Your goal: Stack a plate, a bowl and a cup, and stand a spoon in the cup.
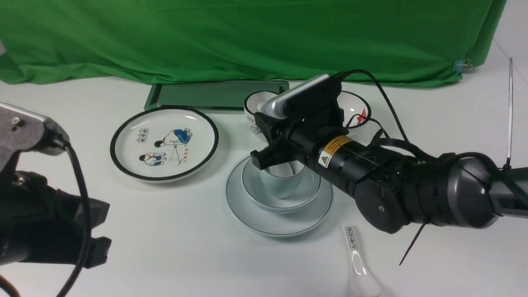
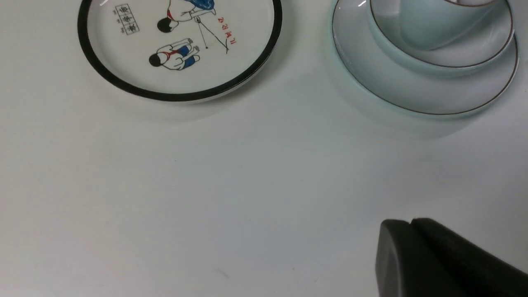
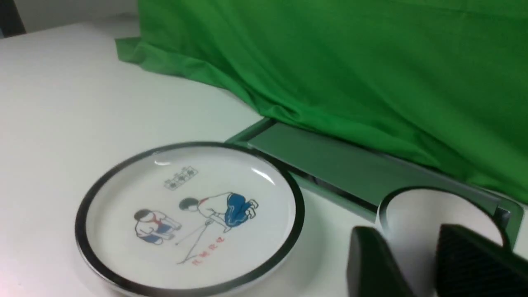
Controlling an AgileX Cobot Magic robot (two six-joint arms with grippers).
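The pale plate (image 1: 264, 222) lies at the table's middle with the shallow bowl (image 1: 255, 189) on it and the cup (image 1: 282, 185) upright in the bowl. The left wrist view shows the same plate (image 2: 396, 86), bowl (image 2: 466, 53) and cup (image 2: 433, 24). My right gripper (image 1: 264, 144) hovers over the cup's mouth, open, with nothing between its fingers (image 3: 369, 264). A white sliver (image 1: 290, 168) shows inside the cup; I cannot tell if it is the spoon. My left gripper (image 2: 406, 225) is shut and empty, at the near left (image 1: 101, 231).
A black-rimmed cartoon plate (image 1: 164, 142) lies left of the stack. Behind it stand a black-rimmed cup (image 1: 255, 105), a bowl with a red mark (image 1: 357, 109) and a flat green tray (image 1: 214, 95). A white spoon with printed characters (image 1: 359, 264) lies near the front edge.
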